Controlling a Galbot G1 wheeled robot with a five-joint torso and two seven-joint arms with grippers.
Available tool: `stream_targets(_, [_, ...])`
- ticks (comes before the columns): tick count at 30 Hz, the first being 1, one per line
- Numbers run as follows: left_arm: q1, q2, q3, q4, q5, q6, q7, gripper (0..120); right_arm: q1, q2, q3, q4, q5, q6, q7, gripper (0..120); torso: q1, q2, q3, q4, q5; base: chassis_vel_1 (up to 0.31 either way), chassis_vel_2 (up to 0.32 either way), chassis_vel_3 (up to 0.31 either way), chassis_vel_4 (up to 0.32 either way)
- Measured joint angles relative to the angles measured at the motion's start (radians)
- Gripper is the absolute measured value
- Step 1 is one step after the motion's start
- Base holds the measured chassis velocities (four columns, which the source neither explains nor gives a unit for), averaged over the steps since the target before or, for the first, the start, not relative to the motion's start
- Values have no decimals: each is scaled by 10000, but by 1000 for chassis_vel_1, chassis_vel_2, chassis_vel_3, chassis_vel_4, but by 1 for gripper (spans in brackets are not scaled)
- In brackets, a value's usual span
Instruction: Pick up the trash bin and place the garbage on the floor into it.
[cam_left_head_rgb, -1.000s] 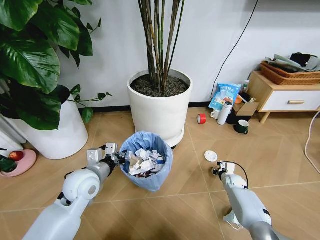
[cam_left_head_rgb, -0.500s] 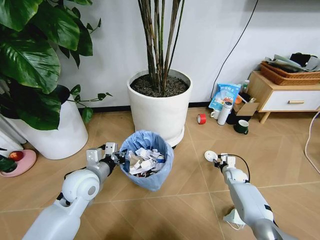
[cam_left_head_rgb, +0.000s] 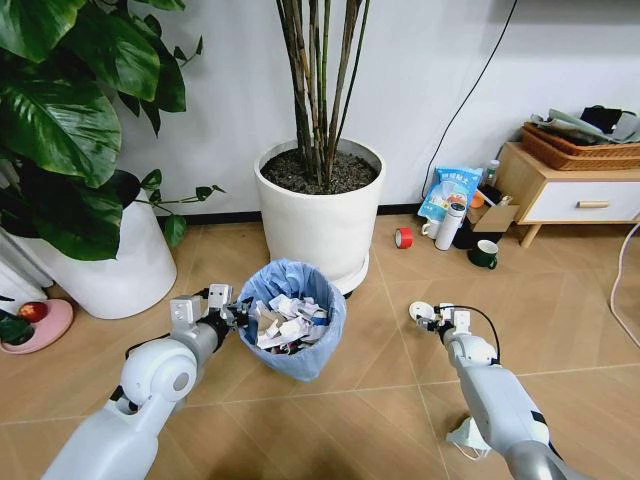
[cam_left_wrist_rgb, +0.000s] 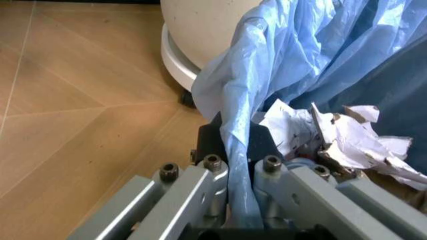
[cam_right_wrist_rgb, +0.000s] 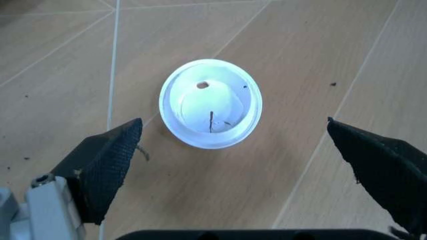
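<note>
Head view: trash bin low in the middle of the frame, lined with a blue bag and piled with crumpled paper. Left gripper at the bin's left rim, fingers shut tight on the bag edge. Big white pot right behind the bin. Right gripper low and right of middle, just beside a small white lid lying on the floor.

Left wrist view: fingers squeezed together on a fold of the blue bag. Hard rim of the bin hidden under the plastic, so hard to say if gripped too. Could slip, or pull the bag loose, if only thin plastic is pinched. Could tip and spill paper, since so full.

Right wrist view: white lid in the upper middle of the frame, flat on the floor, hollow side up. Two black fingers wide apart, one low on each side, not touching it. Lid more toward the left one. Low, thin edge, so easy to miss. Could get pushed and slide away if one finger touches first. Could scrape the floor if too low.
</note>
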Motion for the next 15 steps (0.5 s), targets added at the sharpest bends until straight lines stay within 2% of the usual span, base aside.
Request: stream_targets(15, [6, 2, 12, -8, 8, -1, -1, 0, -53, 36, -82, -25, -72, -30, 0, 100, 0, 0, 0, 0, -1, 0, 0, 0, 0])
